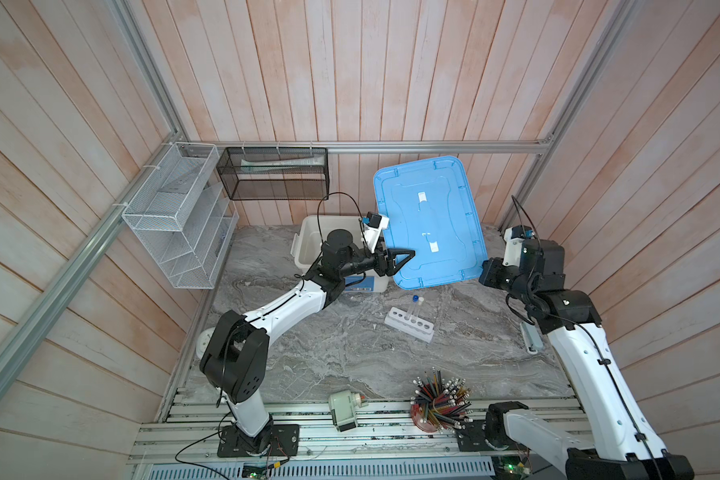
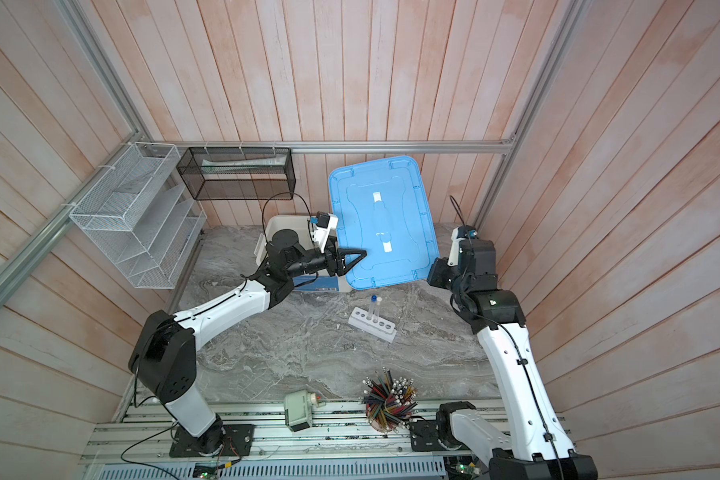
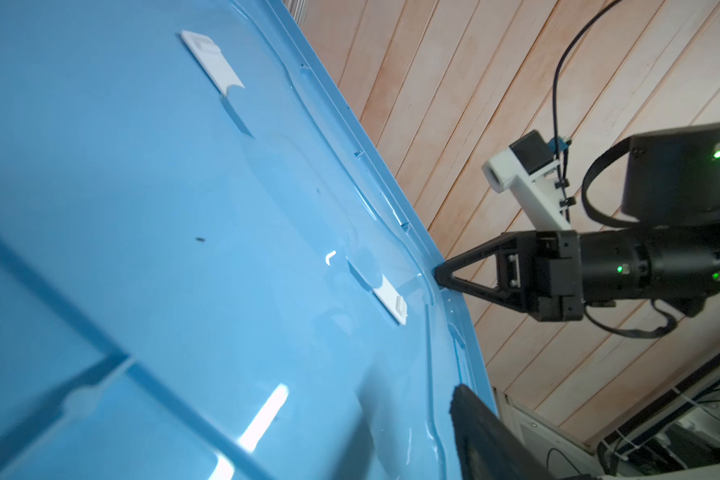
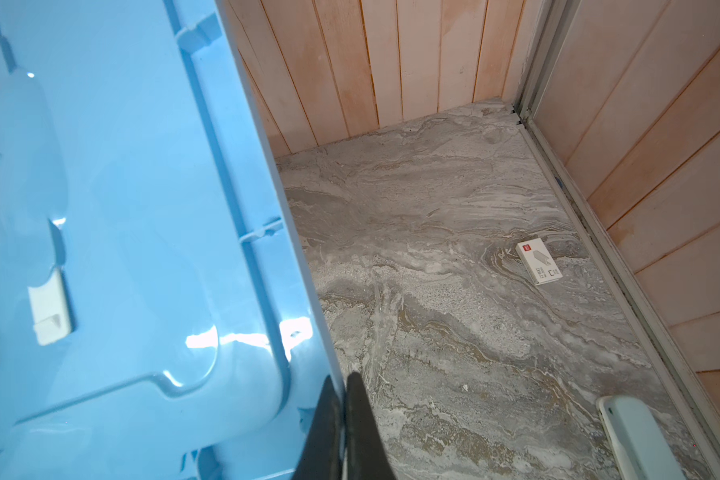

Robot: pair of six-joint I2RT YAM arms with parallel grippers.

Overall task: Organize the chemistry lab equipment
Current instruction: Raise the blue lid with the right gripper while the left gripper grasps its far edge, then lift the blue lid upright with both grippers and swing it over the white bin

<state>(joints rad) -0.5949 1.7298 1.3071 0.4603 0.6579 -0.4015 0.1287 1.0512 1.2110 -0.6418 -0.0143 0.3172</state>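
Note:
A white six-hole rack (image 1: 408, 324) stands on the marble table with a blue-capped tube (image 1: 413, 307) and a white-capped tube (image 1: 420, 308) upright in it. Behind it a large blue lid (image 1: 433, 216) is held up, tilted, above the table. My right gripper (image 4: 344, 386) is shut on the lid's right rim. My left gripper (image 1: 406, 259) is open at the lid's left edge. One of its fingers (image 3: 483, 440) shows in front of the lid and the other is hidden. A white bin (image 1: 312, 241) sits behind my left arm, its inside mostly hidden.
A red cup of pencils (image 1: 439, 405) and a pale green sharpener (image 1: 344, 409) stand at the front edge. A white wire shelf (image 1: 175, 216) and a black mesh basket (image 1: 273, 174) hang on the walls. A small white box (image 4: 539, 262) lies by the right wall.

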